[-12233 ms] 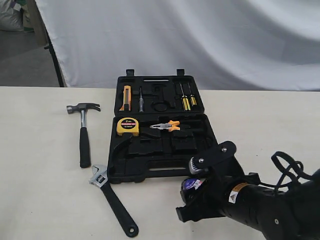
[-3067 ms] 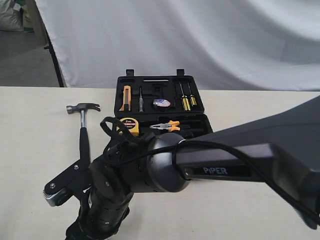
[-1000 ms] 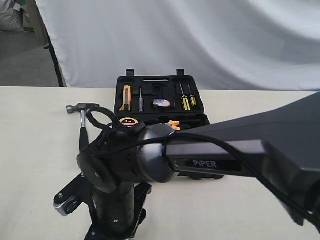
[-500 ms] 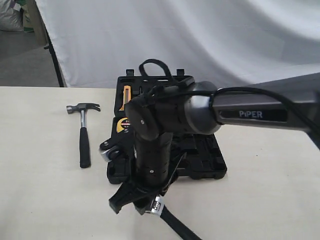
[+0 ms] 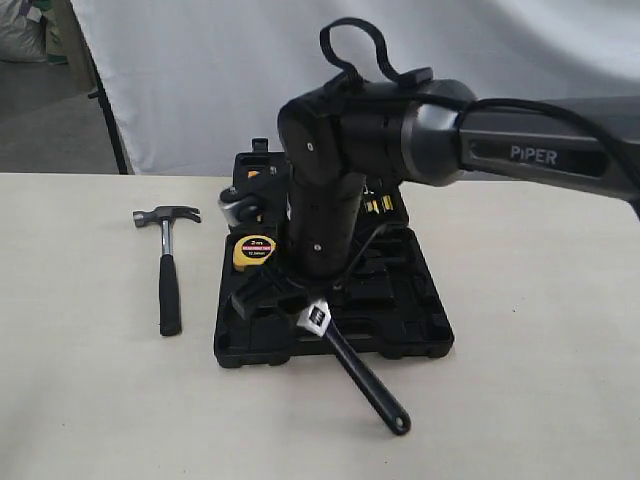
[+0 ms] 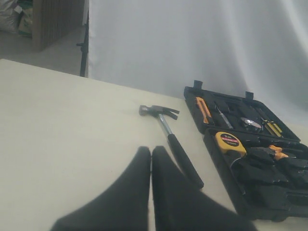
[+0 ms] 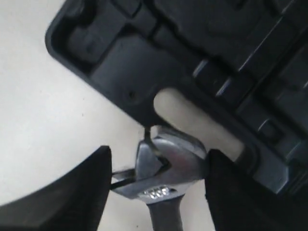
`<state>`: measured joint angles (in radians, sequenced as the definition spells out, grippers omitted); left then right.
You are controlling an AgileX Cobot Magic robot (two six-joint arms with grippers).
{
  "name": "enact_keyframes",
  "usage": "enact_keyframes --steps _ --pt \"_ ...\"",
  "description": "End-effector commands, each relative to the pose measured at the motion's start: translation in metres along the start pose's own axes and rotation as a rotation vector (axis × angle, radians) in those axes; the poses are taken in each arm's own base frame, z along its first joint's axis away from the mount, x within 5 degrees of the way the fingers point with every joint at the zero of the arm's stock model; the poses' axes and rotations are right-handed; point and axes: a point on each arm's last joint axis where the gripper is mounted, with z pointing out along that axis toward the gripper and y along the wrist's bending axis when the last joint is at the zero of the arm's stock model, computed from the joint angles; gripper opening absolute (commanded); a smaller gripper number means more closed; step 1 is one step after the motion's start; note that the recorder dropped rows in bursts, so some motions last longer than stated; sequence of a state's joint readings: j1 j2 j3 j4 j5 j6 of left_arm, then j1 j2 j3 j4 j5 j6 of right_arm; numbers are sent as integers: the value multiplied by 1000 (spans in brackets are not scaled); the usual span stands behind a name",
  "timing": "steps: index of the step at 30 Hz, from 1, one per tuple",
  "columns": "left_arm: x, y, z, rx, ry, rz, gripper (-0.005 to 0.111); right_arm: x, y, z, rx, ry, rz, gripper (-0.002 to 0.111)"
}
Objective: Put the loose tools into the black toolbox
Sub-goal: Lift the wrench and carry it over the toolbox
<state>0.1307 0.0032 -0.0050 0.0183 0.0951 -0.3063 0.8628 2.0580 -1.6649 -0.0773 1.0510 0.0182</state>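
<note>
**Wrench gripped at the toolbox's near rim**

We take the black moulded plastic toolbox [image 5: 432, 335] as our landmark. It lies open on the cream table [image 5: 90, 400] with its two hinged halves spread flat.

The right gripper [image 7: 159, 161] hangs over the toolbox's near rim. Its two black fingers [image 7: 72, 192] are clamped on either side of the silver head of the adjustable wrench with the long black handle [image 5: 365, 380]. The head sits just beside the slot [image 7: 192, 115] of the toolbox's carrying handle. The wrench's black handle slants away from the toolbox, out over the table toward the near right. We cannot tell whether its ringed end touches the table.

The steel claw hammer with the black handle [image 5: 169, 285] lies flat on the table to the left of the toolbox and apart from it. Its head points to the far side.

The small black tape roll with the purple-white label [image 6: 249, 123] sits in the toolbox's far half, between an orange utility knife [image 6: 203, 108] and the yellow-handled screwdrivers [image 6: 273, 128]. In the exterior view the right arm hides it.

A yellow tape measure [image 5: 254, 250] fills the far-left corner of the toolbox's near half. The orange-handled pliers [image 6: 274, 151] lie just beside it in the same half.

The left gripper [image 6: 150, 154] has its fingers pressed together with nothing between them. The hammer and the toolbox are both ahead of it, and it touches neither.
</note>
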Motion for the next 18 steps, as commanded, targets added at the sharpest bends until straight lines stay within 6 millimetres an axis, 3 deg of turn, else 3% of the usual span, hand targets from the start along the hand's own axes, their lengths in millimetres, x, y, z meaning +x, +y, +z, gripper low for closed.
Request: enact_keyframes --steps 1,11,18 --pt "-2 1 0 -21 -20 0 1 -15 -7 -2 36 -28 -54 0" --pt "-2 1 0 -21 -20 0 1 -37 -4 41 40 -24 -244 0" --pt "-2 1 0 -21 -20 0 1 -40 1 45 106 -20 -482 0"
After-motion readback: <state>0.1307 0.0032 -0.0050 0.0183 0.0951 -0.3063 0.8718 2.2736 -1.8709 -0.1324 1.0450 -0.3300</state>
